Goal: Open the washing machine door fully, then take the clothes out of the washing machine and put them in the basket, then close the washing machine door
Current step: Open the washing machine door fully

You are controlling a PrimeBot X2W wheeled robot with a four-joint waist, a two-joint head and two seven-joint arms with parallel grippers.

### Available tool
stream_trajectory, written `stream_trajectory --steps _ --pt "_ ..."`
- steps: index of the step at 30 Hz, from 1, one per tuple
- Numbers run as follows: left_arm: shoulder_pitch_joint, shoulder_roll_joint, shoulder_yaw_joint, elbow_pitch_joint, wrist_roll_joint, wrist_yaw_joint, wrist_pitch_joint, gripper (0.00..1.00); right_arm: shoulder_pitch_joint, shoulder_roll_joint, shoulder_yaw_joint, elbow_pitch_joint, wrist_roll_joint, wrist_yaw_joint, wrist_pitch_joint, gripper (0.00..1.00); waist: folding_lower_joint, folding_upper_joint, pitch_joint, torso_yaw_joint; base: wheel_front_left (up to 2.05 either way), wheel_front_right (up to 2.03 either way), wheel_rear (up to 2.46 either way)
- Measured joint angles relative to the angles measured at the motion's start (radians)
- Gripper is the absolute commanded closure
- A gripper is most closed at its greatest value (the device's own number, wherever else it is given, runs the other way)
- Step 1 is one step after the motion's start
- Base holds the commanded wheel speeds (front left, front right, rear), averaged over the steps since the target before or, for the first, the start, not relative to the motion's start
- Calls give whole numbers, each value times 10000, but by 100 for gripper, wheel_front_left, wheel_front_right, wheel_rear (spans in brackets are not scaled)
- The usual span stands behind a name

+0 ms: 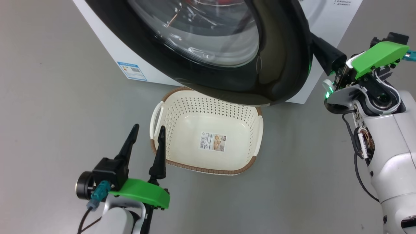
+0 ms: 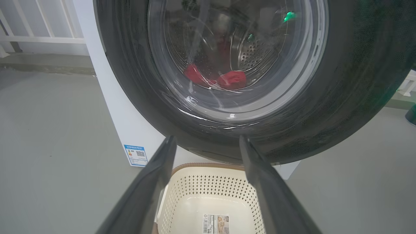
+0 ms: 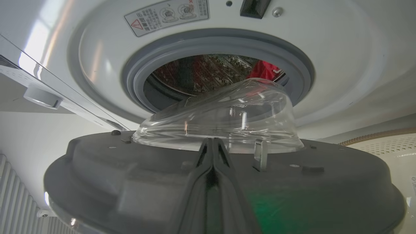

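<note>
The washing machine door (image 1: 279,65) stands partly open, its black rim hanging over the far end of the basket (image 1: 211,170). Through its glass I see the red clothes (image 2: 227,79) low in the drum; they also show past the grey gasket (image 3: 266,70). My right gripper (image 1: 317,42) is shut, fingers together (image 3: 212,140) against the door's dark inner face (image 3: 130,182), just below the bulging glass bowl. My left gripper (image 1: 149,126) is open with nothing between its fingers, beside the basket's left handle and pointing toward the door (image 2: 207,139). The basket (image 2: 195,201) holds nothing but a paper label.
The white washing machine (image 1: 107,45) stands on a grey floor, with a blue label (image 1: 131,70) low on its front. A white railing (image 2: 42,39) runs behind it on the left. Open floor lies left of the basket and between it and my right arm.
</note>
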Motion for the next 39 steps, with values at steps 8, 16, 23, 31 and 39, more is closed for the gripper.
stream_trajectory --steps 8,16,23,31,39 --pt "4 -8 27 98 4 -71 0 0 593 59 194 -314 125 -25 568 100 0 0 -263 -61 0 0 0" --pt "263 -10 23 240 90 -86 0 0 1644 236 660 -780 441 -25 949 100 0 0 -775 -97 0 0 0" --pt "546 -8 -2 391 150 -163 0 0 2396 263 1446 -1208 982 -27 984 100 0 0 -1189 -71 0 0 0" --pt "639 -6 -13 504 196 -173 0 0 2884 286 2602 -1601 1737 -31 754 100 0 0 -1536 107 0 0 0" --pt "814 -6 -8 533 244 -173 0 0 3214 299 3764 -1956 2426 -40 355 100 0 0 -1730 247 0 0 0"
